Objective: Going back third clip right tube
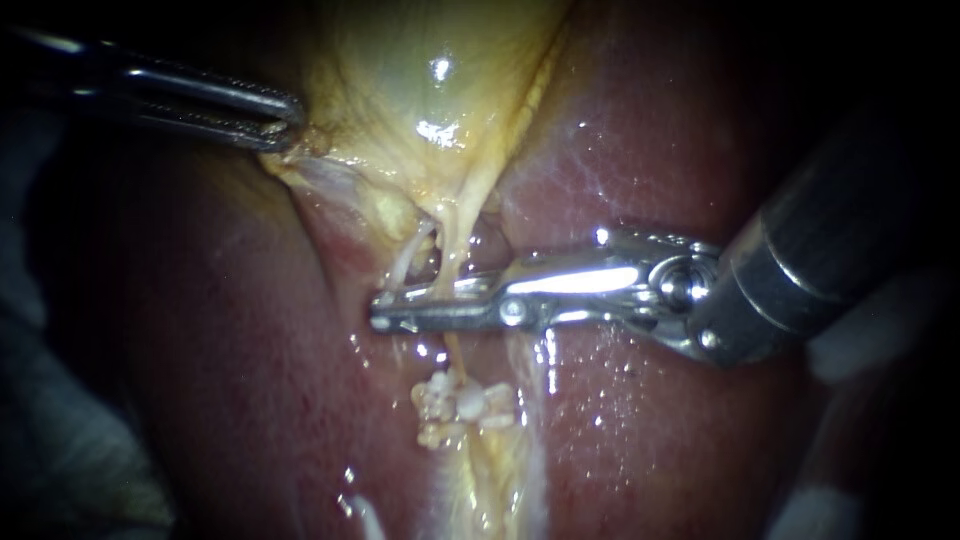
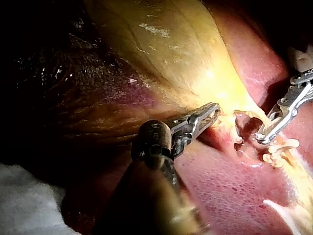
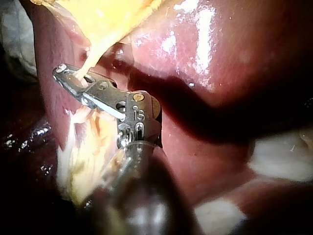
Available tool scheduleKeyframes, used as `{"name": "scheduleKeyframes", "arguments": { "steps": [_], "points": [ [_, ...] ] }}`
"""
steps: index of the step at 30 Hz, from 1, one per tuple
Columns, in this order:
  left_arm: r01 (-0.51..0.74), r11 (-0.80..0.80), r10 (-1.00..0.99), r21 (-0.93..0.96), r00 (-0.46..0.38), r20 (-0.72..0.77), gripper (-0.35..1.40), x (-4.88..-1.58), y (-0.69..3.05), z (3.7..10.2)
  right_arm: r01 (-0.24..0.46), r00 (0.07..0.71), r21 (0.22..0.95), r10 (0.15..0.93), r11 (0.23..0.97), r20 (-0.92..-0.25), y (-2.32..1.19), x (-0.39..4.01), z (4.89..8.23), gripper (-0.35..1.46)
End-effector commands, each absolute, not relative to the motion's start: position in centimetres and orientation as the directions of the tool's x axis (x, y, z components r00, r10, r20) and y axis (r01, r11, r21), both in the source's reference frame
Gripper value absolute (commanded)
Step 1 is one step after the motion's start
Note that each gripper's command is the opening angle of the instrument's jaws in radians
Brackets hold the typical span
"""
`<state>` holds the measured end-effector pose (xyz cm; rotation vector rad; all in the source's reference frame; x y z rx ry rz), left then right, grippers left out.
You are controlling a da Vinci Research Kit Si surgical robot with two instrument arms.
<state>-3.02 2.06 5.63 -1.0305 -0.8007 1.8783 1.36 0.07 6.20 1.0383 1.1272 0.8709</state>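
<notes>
My left instrument (image 1: 288,124) comes in from the upper left, its jaws shut on the yellow edge of the gallbladder (image 1: 420,80), holding it up; the left wrist view shows the same grip (image 2: 213,111). My right instrument (image 1: 383,312) lies across the middle. Its long jaws stand slightly apart, with a thin pale tube (image 1: 455,255) running down into the narrow gap. In the right wrist view that tube (image 3: 90,63) crosses between the jaws (image 3: 62,74). A cluster of white clips (image 1: 455,405) sits on the strand just below the jaws, also seen from the left wrist as white clips (image 2: 276,152).
Dark red liver (image 1: 250,380) lies on both sides of the strands. A second whitish strand (image 1: 408,258) runs just left of the tube. White gauze (image 2: 24,205) lies off to the side, and more gauze (image 3: 281,156) beyond the liver.
</notes>
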Motion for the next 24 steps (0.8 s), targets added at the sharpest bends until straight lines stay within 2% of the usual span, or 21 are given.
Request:
{"name": "scheduleKeyframes", "arguments": {
  "steps": [1,4,7,14,24],
  "points": [
    [-0.358,-0.454,0.88,-0.816,-0.321,-0.349,-0.35,-3.02,2.06,5.63,-0.034,0.223,0.951,0.93,0.308,-0.293,0.07,1.37,6.22,-0.27],
    [-0.359,-0.455,0.88,-0.815,-0.321,-0.35,-0.35,-3.03,2.06,5.63,-0.016,0.225,0.919,0.897,0.394,-0.38,0.03,1.41,6.29,0.18],
    [-0.359,-0.455,0.88,-0.815,-0.321,-0.35,-0.35,-3.03,2.05,5.64,-0.016,0.23,0.904,0.882,0.427,-0.412,0.01,1.46,6.42,0.38],
    [-0.359,-0.455,0.88,-0.815,-0.321,-0.351,-0.35,-3.03,2.04,5.64,-0.08,0.267,0.866,0.847,0.494,-0.459,0.04,1.37,6.61,0.44],
    [-0.359,-0.455,0.88,-0.815,-0.321,-0.351,-0.35,-3.03,2.04,5.64,-0.127,0.274,0.854,0.845,0.505,-0.459,0.11,1.19,6.69,0.44]
  ]
}}
